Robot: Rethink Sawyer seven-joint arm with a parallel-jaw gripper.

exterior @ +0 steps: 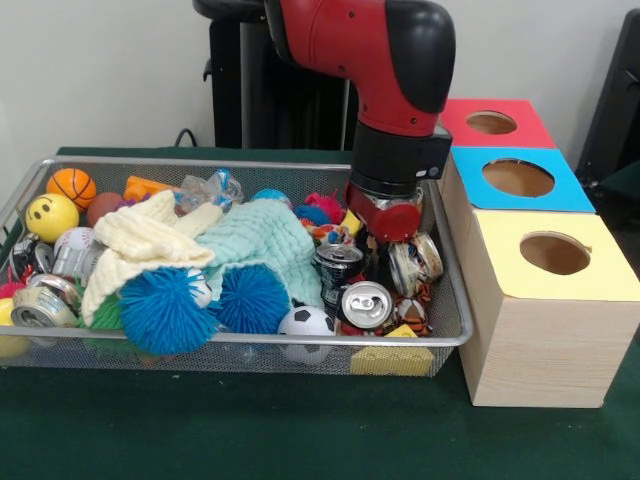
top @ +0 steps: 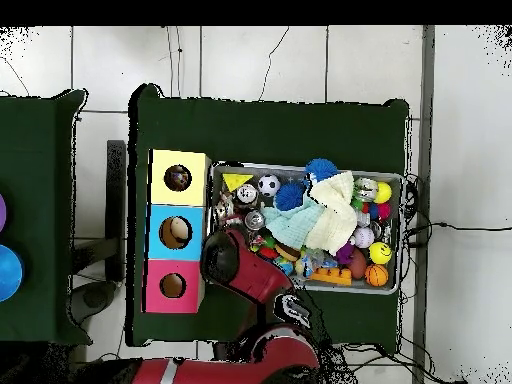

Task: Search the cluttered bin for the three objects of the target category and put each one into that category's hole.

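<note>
The wire mesh bin (exterior: pixel 250 163) is full of clutter; it also shows in the overhead view (top: pixel 300 168). My arm comes down into its right end, next to the boxes. My gripper (exterior: pixel 385 232) is low among cans and small toys, and the wrist hides most of it. In the overhead view the arm's red head (top: pixel 226 262) covers it. A small patch of pink, blue and yellow fabric (exterior: pixel 325 215) shows just left of the gripper, half buried; it may be one bundle. No other bundle shows clearly. The yellow box's hole (exterior: pixel 554 253) is right of the bin, nearest the camera (top: pixel 178 177).
A mint cloth (exterior: pixel 265 240) and a cream cloth (exterior: pixel 145 240) cover the bin's middle. Blue spiky balls (exterior: pixel 165 310), a soccer ball (exterior: pixel 305 322), drink cans (exterior: pixel 365 303), a smiley ball (exterior: pixel 50 215) and a basketball (exterior: pixel 72 185) lie around. The blue box (exterior: pixel 520 178) and red box (exterior: pixel 492 122) stand behind the yellow one.
</note>
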